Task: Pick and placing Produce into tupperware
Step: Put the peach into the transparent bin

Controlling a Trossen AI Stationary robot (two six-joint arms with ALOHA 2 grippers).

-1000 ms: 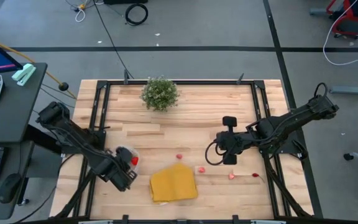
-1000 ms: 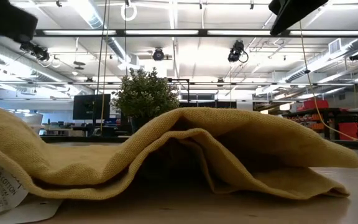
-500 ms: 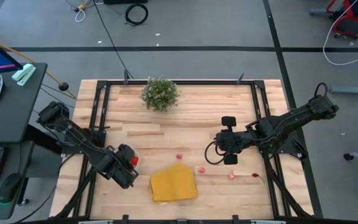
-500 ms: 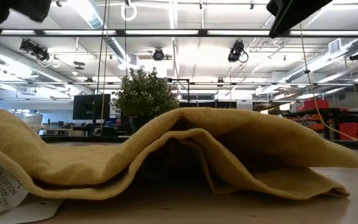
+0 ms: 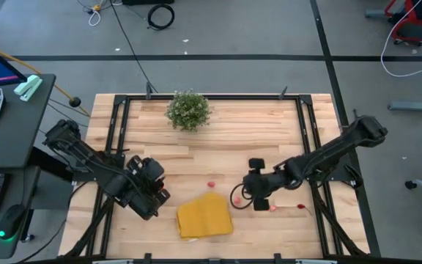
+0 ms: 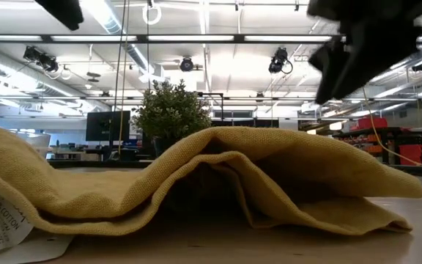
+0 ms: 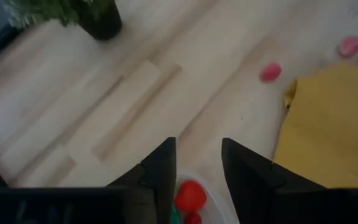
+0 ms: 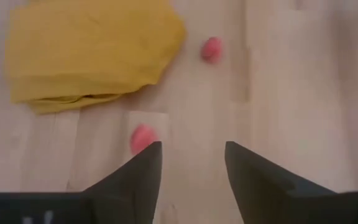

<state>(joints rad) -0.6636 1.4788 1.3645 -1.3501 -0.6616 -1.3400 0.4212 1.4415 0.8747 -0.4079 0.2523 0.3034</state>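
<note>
My left gripper (image 5: 152, 187) hangs open over the tupperware (image 7: 224, 203) near the table's left side. A red piece of produce (image 7: 190, 194) lies in the tupperware below its fingers, beside a bit of green. The arm hides the tupperware in the high view. My right gripper (image 5: 246, 196) is open and low over the table, right of the yellow cloth (image 5: 205, 216). A pink piece (image 8: 143, 137) lies on the wood just ahead of one finger. Another pink-red piece (image 5: 211, 185) lies beyond the cloth's far edge, and two red bits (image 5: 272, 207) lie behind the right gripper.
A bushy potted plant (image 5: 189, 110) stands at the far middle of the table. The folded yellow cloth fills the low view (image 6: 196, 183). Black frame rails run along both sides of the table (image 5: 116, 132). Bare wood lies between plant and cloth.
My right gripper has gone toward the table's left and near edges and dropped lower, coming up to the pink piece beside the cloth. My left gripper has shifted toward the far edge over the tupperware and now covers it in the high view.
</note>
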